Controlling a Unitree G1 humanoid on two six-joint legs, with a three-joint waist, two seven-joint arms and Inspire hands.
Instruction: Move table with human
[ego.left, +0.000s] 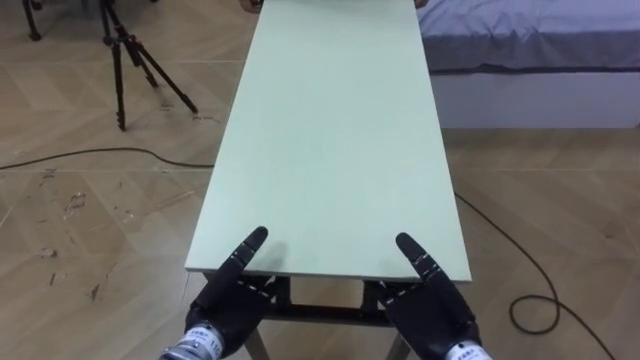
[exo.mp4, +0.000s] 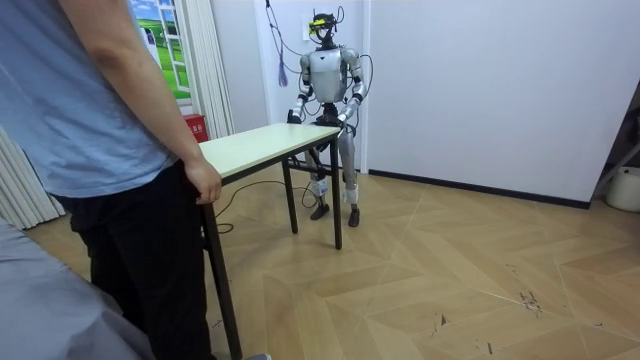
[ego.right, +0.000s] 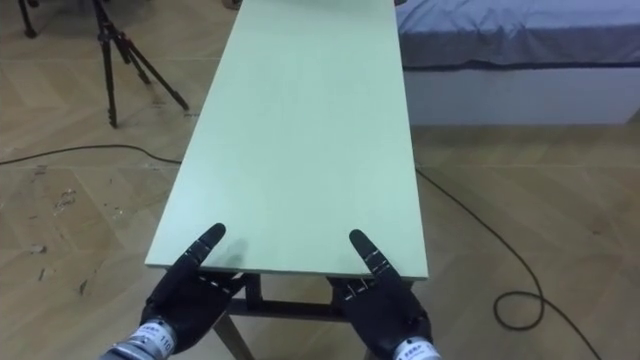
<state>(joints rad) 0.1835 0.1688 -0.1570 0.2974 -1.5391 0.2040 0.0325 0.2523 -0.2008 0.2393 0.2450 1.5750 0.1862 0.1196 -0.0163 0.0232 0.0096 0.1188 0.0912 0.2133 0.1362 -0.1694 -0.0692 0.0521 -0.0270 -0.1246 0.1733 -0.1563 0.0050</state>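
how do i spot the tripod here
Start at the long pale green rectangular table running away from the robot. Left of its far end, on the wooden floor, stands a black metal tripod. Its splayed upright legs set it apart from the black cable lying flat nearby.

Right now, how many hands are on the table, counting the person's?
3. At the table's near end, left hand and right hand; a person's hand at the far end. The person's other hand may be hidden.

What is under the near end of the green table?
The left hand and right hand reach under the tabletop, beside its dark frame. Their grip beneath is covered.
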